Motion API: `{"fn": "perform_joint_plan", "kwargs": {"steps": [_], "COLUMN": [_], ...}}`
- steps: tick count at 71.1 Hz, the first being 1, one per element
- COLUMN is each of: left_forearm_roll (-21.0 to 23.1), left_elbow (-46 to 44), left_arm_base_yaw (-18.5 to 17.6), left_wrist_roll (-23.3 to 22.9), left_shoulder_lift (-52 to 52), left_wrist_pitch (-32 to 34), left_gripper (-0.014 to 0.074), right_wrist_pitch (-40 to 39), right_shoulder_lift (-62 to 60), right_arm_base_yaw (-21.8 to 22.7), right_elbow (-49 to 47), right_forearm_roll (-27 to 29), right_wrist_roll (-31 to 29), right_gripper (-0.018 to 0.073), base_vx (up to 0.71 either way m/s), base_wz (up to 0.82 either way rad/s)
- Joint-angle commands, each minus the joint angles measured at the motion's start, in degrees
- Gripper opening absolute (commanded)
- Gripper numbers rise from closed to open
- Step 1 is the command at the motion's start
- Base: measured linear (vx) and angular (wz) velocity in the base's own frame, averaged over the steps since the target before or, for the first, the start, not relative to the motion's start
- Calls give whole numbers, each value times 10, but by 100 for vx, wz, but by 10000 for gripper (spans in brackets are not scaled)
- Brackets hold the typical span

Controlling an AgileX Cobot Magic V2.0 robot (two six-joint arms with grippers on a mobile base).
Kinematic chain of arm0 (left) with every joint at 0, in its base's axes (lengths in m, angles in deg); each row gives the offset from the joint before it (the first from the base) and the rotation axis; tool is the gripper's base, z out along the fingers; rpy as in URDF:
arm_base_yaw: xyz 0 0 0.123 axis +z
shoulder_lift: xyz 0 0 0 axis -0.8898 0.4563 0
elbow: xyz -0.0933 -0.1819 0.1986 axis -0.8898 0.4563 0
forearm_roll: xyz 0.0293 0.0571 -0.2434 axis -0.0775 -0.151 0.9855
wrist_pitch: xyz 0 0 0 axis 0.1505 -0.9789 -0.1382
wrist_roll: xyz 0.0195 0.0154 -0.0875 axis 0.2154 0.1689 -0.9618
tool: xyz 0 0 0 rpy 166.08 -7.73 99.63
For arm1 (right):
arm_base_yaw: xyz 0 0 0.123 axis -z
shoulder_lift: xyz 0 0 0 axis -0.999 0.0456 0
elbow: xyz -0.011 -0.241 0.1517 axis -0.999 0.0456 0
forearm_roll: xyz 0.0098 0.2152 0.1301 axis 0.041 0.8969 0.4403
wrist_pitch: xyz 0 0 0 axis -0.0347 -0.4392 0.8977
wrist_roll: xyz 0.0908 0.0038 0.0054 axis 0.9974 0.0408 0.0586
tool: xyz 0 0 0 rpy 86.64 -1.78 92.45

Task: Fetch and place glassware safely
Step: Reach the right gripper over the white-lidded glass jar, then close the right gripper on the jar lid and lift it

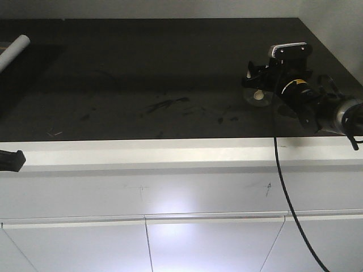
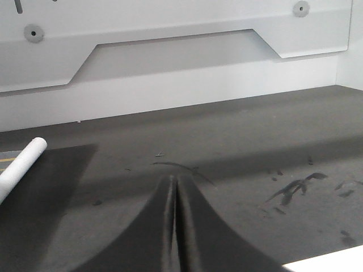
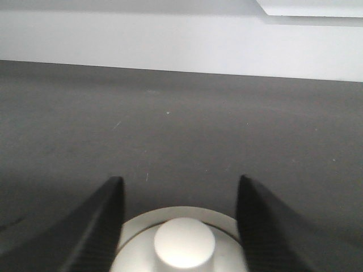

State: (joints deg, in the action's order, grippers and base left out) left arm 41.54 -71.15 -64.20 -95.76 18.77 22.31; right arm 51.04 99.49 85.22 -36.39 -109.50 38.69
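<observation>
The glassware is a squat clear jar with a cream-white knobbed lid. It stands on the dark countertop at the right, where the jar shows just left of the right arm. My right gripper straddles the lid, and both black fingers flank its rim, not yet closed on it. My left gripper is shut with nothing in it, low over the counter's front left. Only its dark tip shows at the left edge of the front view.
A rolled white paper sheet lies at the far left of the counter, and the roll also shows in the left wrist view. Dark smudges mark the middle. A black cable hangs over the white front edge. A white wall backs the counter.
</observation>
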Motion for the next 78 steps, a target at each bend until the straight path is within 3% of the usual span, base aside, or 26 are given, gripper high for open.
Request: {"fn": "perform_joint_plan", "kwargs": {"steps": [1, 13, 37, 59, 78], "left_forearm_roll": [6, 6, 6, 6, 6], "left_elbow": [-14, -14, -14, -14, -14], "left_arm_base_yaw": [-1, -1, -1, -1, -1], "left_wrist_roll": [-3, -3, -3, -3, -3], "left_shoulder_lift": [-6, -6, -6, -6, -6], "left_wrist_pitch": [40, 40, 40, 40, 40], "left_gripper": [-7, -7, -7, -7, -7], "right_wrist_pitch": [-24, -23, -3, -54, -55], "right_shoulder_lift": [-28, -29, -83, -223, -348], "right_arm_base_yaw": [1, 1, 1, -7, -78], "right_elbow": [-16, -16, -3, 170, 292], "right_forearm_roll": [3, 2, 2, 3, 2], "right_wrist_roll": [-3, -3, 1, -2, -3], "right_gripper": [279, -15, -4, -3, -3], "base_vx": [0, 0, 0, 0, 0], "base_wz": [0, 0, 0, 0, 0]}}
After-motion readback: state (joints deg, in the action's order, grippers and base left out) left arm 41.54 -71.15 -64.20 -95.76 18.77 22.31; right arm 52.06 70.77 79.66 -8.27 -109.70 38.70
